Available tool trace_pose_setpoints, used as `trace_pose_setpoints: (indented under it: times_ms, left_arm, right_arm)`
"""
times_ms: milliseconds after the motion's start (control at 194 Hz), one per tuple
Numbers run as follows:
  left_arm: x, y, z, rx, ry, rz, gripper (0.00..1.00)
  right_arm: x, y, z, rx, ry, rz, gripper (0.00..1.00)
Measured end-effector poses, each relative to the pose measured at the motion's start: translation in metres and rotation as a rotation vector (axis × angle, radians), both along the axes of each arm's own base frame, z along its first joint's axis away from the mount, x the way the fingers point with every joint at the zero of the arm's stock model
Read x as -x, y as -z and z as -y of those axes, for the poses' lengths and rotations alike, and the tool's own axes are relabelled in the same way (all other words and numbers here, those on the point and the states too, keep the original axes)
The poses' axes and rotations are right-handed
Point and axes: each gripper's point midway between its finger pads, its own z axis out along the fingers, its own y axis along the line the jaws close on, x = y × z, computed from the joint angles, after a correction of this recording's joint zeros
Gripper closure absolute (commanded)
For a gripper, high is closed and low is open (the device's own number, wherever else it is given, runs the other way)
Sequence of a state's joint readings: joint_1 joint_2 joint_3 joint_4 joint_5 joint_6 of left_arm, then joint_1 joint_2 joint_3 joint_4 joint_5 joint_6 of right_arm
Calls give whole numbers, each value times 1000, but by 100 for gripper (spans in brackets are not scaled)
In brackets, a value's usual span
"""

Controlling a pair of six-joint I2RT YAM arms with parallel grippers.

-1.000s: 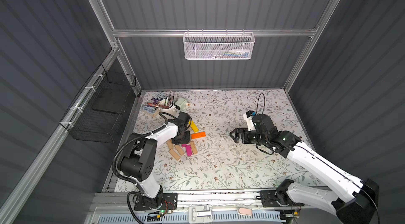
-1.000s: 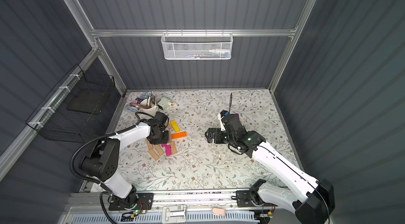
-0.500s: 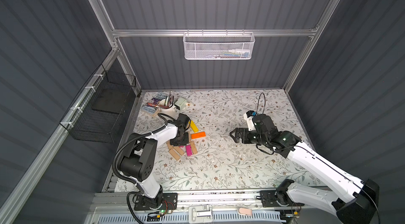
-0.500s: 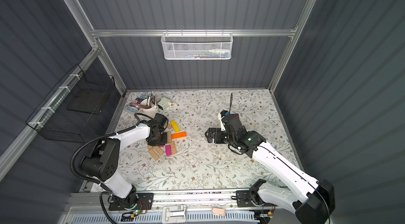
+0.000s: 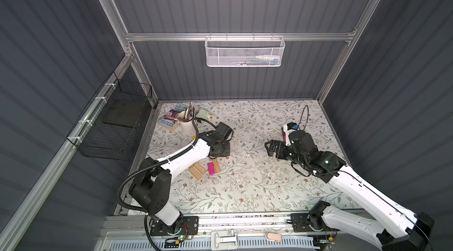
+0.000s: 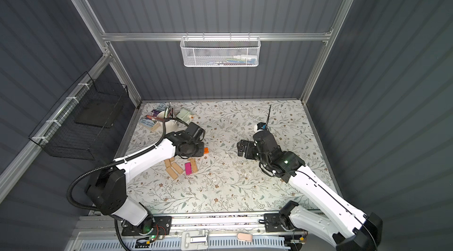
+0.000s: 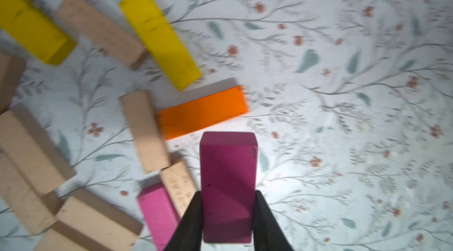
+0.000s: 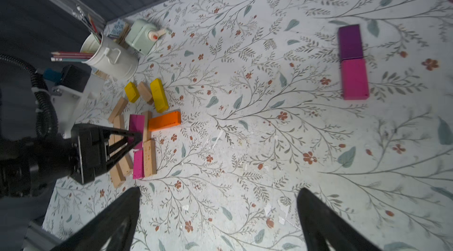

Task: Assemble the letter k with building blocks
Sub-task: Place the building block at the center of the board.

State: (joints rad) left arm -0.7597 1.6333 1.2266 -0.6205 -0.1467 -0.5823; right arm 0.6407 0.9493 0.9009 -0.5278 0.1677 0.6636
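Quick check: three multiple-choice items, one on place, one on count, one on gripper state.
1. The purple block lies: A in the pile; B in the cup; C end to end with a pink block.
2. How many yellow blocks show? A one; B two; C four.
3. Left gripper: A shut on the magenta block; B open; C shut on an orange block.
C, the pair lies alone; B, two show in both wrist views; A, it sits clamped between the jaws.
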Motion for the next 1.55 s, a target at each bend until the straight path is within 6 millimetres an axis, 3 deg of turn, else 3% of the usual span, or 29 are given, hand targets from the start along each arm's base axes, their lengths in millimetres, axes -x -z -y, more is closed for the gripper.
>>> trace_pose_setpoints:
  times_ms: [72, 175, 320, 567, 752, 964, 1170, 1288, 1371, 1443, 1546]
  left_arm:
    - [-1, -3, 37, 21, 45, 23, 81]
    - [-3, 7, 87, 19, 110, 30, 81]
    - [-16, 43, 128, -15, 139, 15, 81]
    - [-34, 82, 155, -45, 141, -9, 75]
    - [-44, 80, 169, -23, 141, 9, 66]
    - [-45, 84, 171, -24, 141, 4, 57]
    - [-45, 83, 170, -25, 140, 1, 58]
    - [-37, 72, 161, -12, 145, 10, 58]
    - [-26, 47, 147, 8, 159, 25, 58]
    - [-18, 12, 139, 54, 178, 70, 58]
    - [-6, -55, 124, 147, 217, 179, 59]
  right_arm:
    - [0, -2, 11, 3, 52, 18, 1]
    - [3, 1, 26, 8, 112, 25, 1]
    - [10, 4, 40, 10, 163, 27, 1]
    - [15, 7, 49, 15, 195, 21, 1]
    - [16, 6, 52, 21, 204, 24, 1]
    - [20, 4, 57, 19, 212, 34, 1]
    - [23, 4, 59, 22, 215, 31, 1]
    - [23, 6, 59, 24, 219, 20, 2]
    - [21, 10, 57, 36, 215, 0, 4]
    - [16, 16, 51, 51, 203, -32, 7]
    - [7, 26, 39, 78, 176, -85, 13]
